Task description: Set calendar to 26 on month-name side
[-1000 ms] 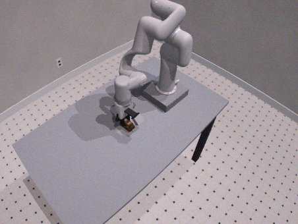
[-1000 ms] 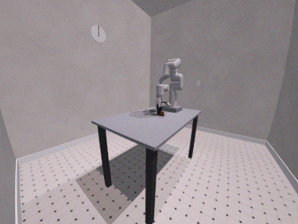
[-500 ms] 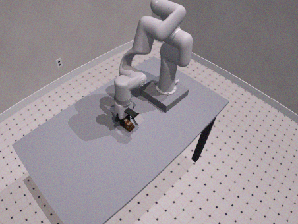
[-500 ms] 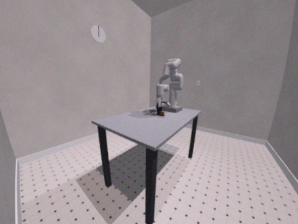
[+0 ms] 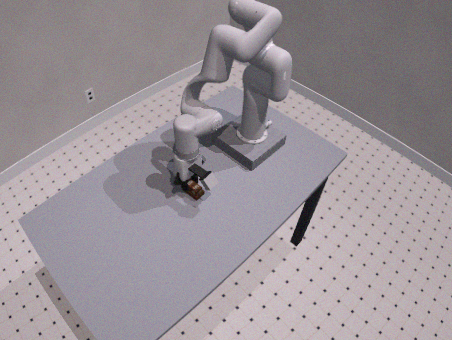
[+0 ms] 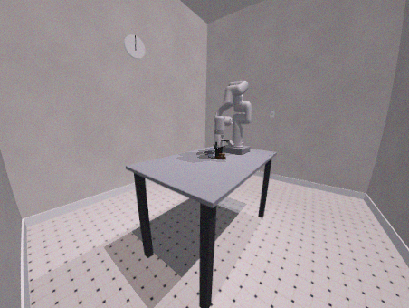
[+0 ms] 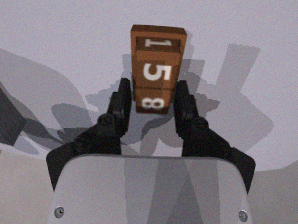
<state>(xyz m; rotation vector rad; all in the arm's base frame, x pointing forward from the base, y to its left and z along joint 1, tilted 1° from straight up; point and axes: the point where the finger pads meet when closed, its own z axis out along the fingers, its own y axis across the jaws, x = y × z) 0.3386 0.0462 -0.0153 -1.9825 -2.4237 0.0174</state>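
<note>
- Pincer [image 5: 192,182] [image 6: 219,152] [image 7: 153,90]: fingers spread partway, one on each side of the near end of the tray; a gap shows at both sides, and nothing is pinched.
- Tray [image 5: 199,196] [image 6: 221,157] [image 7: 159,30]: brown, located on the tabletop [image 5: 150,250] [image 6: 199,181] [image 7: 225,30], below the pincer. Whether its base is fully flat cannot be confirmed.
- Numerals, wrist view: a white 5 [image 7: 157,72] at the middle of the tray, a white 8 [image 7: 152,103] at the tray's near end, and a white 1 [image 7: 157,43] recessed beside the tray's far wall. All three lie sideways in that view.
- Step in hand (judgement): positioning at the cubes, either to grip one or just clear of one. The setting of 26 cannot be confirmed; the side with the month's name is not readable.
- Next move (judgement): if the near cube needs turning, center the fingers about it, close evenly, and lift it straight out of the tray. Avoid dragging the tray.
- Count: one tray; one pincer with two fingers; three legible numerals. Two cubes appear to occupy the tray, divided by a seam between 5 and 8; their exact outlines are uncertain.
</note>
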